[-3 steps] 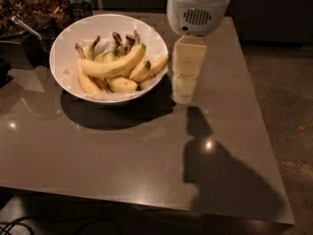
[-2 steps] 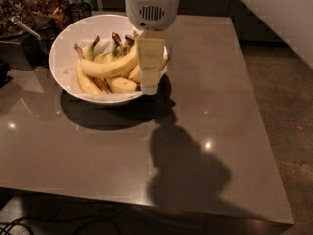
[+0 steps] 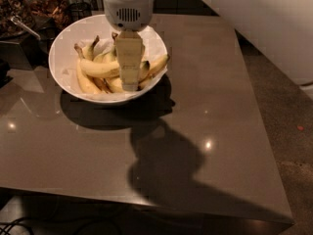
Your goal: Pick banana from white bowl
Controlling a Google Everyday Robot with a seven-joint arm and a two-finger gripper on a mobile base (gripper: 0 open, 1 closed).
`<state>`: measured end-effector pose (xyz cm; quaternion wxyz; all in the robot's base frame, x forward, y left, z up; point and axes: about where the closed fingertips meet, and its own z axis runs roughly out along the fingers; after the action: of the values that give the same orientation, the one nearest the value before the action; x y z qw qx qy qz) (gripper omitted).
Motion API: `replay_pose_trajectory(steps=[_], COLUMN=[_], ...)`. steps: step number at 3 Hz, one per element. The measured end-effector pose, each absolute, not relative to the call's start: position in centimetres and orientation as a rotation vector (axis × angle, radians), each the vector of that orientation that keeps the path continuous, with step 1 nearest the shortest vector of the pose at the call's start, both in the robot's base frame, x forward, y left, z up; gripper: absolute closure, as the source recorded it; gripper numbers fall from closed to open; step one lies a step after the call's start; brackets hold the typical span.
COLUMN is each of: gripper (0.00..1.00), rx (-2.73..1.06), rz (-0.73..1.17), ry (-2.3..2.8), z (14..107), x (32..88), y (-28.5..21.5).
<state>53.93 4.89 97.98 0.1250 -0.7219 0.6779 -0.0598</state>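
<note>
The white bowl [image 3: 66, 38] stands at the back left of the brown table and holds several yellow bananas. The longest banana [image 3: 100, 68] lies across the top of the pile, its yellow tip pointing left. Shorter bananas lie around and under it. My gripper [image 3: 129, 84] hangs from its white wrist [image 3: 128, 6] straight down into the bowl, over the right part of the pile. It covers the right end of the long banana. Whether it touches any banana is hidden.
Dark containers of snacks [image 3: 29, 6] and a metal utensil [image 3: 22, 26] stand behind and left of the bowl. The table's right edge [image 3: 259, 116] drops to a speckled floor. A white surface [image 3: 274, 23] fills the upper right corner.
My gripper has moved left, from beside the bowl's right rim to over the bananas inside the bowl. The bananas have not visibly shifted.
</note>
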Motion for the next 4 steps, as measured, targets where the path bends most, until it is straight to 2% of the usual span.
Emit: replay_pose_trajectory(steps=[2, 4], gripper=[0.00, 0.18], rx=[-2.124, -2.121], rz=[-0.038, -0.038], ry=[1.968, 2.039], z=[97.0, 94.5], x=[57.3, 59.0], y=[9.1, 11.9])
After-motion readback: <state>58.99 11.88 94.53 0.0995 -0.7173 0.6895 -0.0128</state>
